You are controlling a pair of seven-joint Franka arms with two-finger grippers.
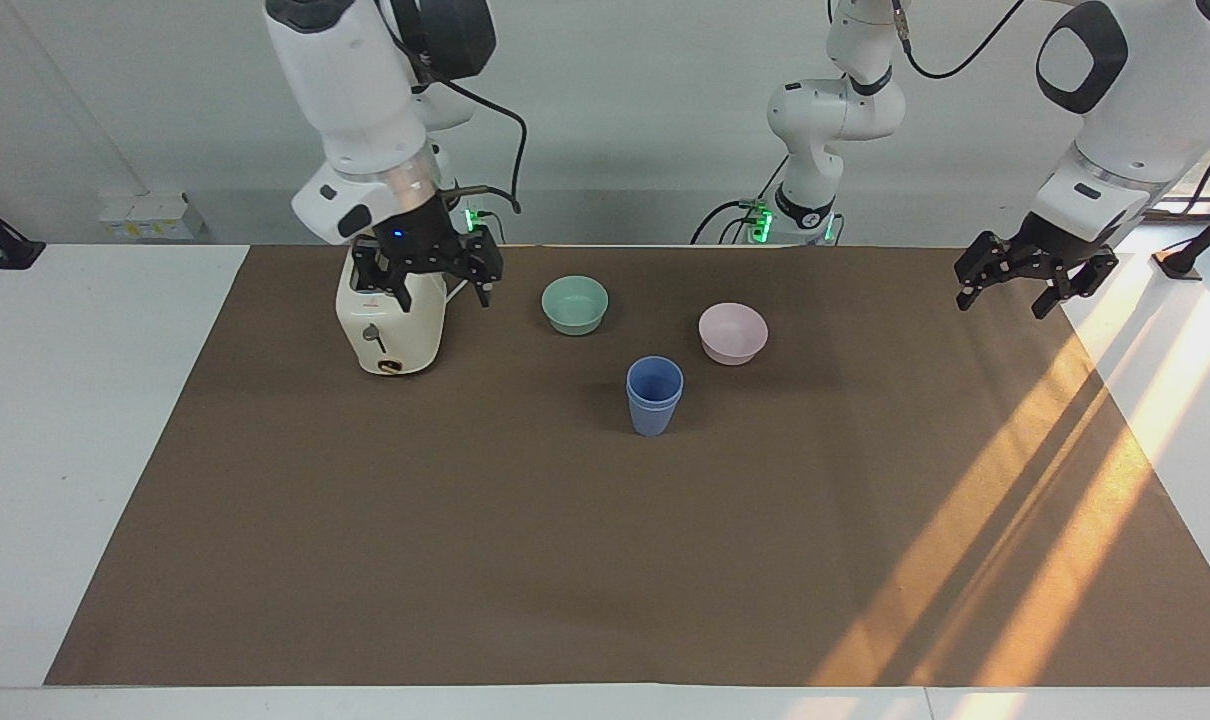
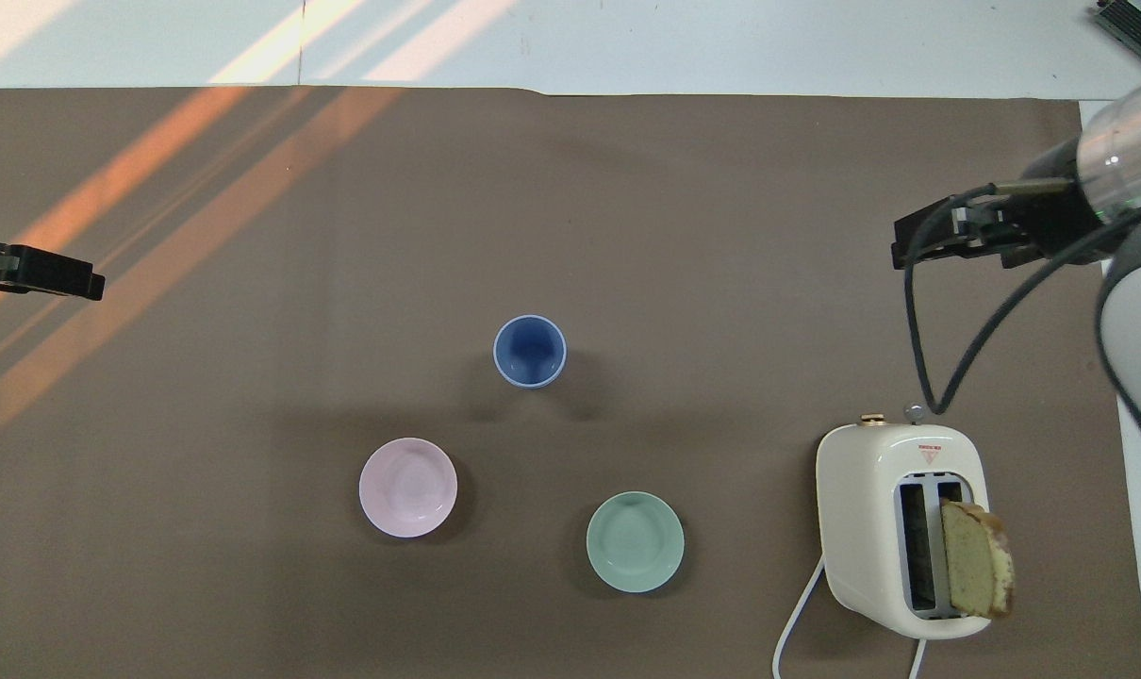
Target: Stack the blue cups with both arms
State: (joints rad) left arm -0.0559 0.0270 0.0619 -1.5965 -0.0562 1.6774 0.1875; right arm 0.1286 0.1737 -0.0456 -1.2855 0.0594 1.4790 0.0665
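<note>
The two blue cups (image 1: 654, 395) stand nested one in the other, upright on the brown mat (image 1: 605, 560) near its middle; the overhead view (image 2: 529, 351) shows one round rim. No gripper touches them. My right gripper (image 1: 443, 292) is open and empty, raised over the mat by the toaster at the right arm's end; it also shows in the overhead view (image 2: 938, 240). My left gripper (image 1: 1027, 290) is open and empty, waiting in the air over the mat's edge at the left arm's end, and shows in the overhead view (image 2: 61, 273).
A cream toaster (image 1: 390, 320) with a bread slice (image 2: 976, 571) in one slot stands at the right arm's end. A mint-green bowl (image 1: 575, 304) and a pale pink bowl (image 1: 733, 332) sit nearer to the robots than the cups.
</note>
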